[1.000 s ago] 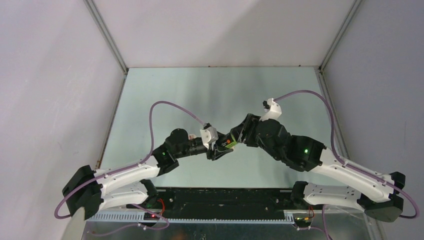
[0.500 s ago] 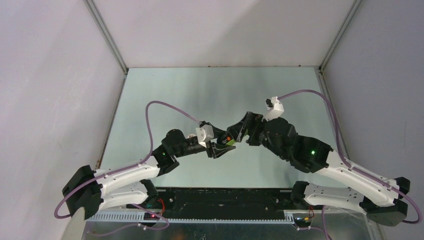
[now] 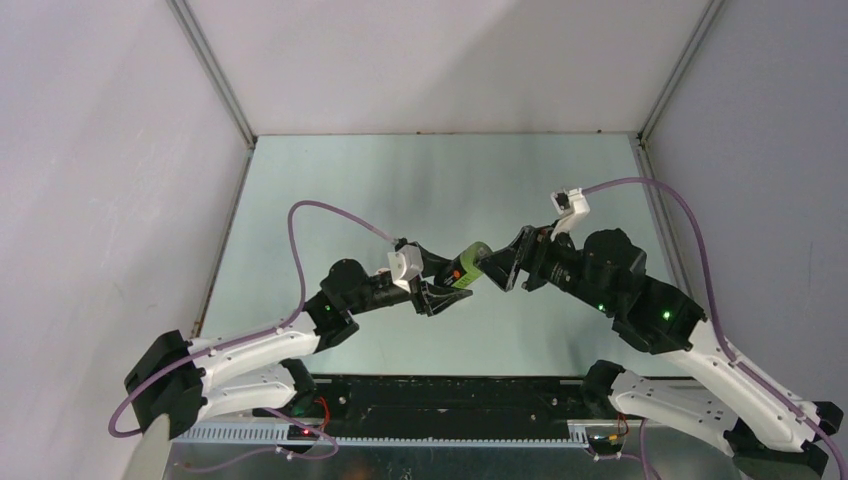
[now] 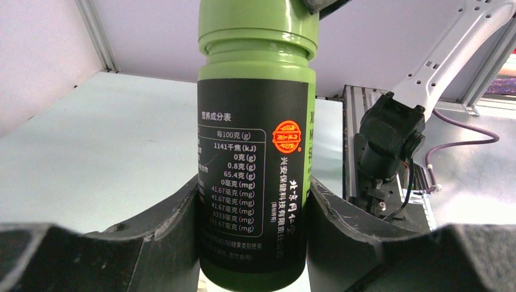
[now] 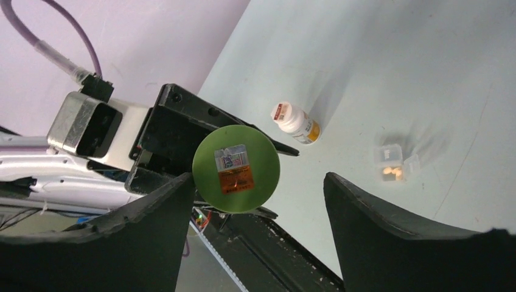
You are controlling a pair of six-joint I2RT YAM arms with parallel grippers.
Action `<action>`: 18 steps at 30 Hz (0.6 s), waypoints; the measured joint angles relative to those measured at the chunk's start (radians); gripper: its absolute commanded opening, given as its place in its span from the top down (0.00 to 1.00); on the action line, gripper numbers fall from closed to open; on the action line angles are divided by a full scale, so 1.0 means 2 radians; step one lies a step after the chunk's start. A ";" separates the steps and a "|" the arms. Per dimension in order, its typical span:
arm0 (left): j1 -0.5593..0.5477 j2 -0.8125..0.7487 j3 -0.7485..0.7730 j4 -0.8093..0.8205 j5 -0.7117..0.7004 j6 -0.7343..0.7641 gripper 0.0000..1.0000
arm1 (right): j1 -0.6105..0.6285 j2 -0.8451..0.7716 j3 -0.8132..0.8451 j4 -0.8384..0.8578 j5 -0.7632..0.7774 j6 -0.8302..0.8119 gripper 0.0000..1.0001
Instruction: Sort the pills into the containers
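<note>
My left gripper (image 4: 254, 188) is shut on a green pill bottle (image 4: 255, 121) with a black label, held above the table with its green cap on. In the top view the bottle (image 3: 468, 262) points from the left gripper (image 3: 440, 290) toward my right gripper (image 3: 500, 272). My right gripper (image 5: 258, 180) is open wide, facing the cap's round top (image 5: 236, 168); its left finger is close beside the cap and the right finger stands far off. A small translucent pill box (image 5: 394, 163) with yellowish pills in one compartment lies on the table.
A small white pill bottle (image 5: 296, 121) with a white cap stands upright on the table, left of the pill box. Both are hidden under the arms in the top view. Walls close in the table at the left, right and back.
My right gripper, which was at the bottle's cap, has drawn back to the right, so the green bottle shows between the grippers. The left gripper has kept hold of the bottle.
</note>
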 measured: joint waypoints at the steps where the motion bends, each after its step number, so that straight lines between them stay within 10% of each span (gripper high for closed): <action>1: 0.000 0.000 0.000 0.000 0.000 -0.001 1.00 | -0.005 0.000 0.000 0.000 -0.010 -0.002 0.22; 18: 0.003 0.005 0.000 0.012 0.014 -0.014 1.00 | -0.007 0.013 0.000 0.016 -0.056 -0.043 0.12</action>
